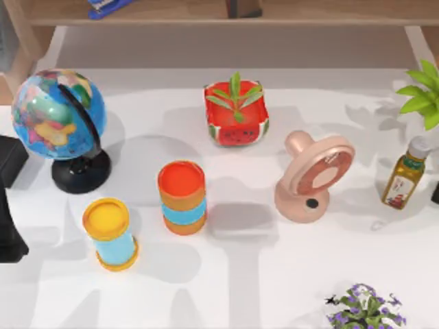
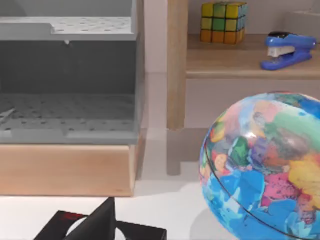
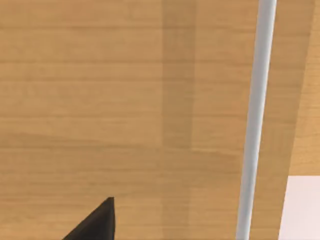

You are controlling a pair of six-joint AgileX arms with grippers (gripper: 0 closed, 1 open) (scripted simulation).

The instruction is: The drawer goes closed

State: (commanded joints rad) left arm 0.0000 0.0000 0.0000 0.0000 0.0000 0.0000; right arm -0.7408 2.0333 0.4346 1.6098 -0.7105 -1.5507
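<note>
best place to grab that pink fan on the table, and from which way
Judging by shape, grip the pink fan by the narrow neck between its ring head and round base, coming down from above. The ring is wide and tilted, and the base is broad, so both would likely be harder to clamp.

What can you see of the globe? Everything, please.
The globe is a ball printed in patches of blue, green, yellow and pink, glossy like plastic. A dark arc runs over it down to a round black base. It stands upright near the table's far left corner, touching nothing but the table. The left wrist view shows it close up, in front of a wooden shelf.
</note>
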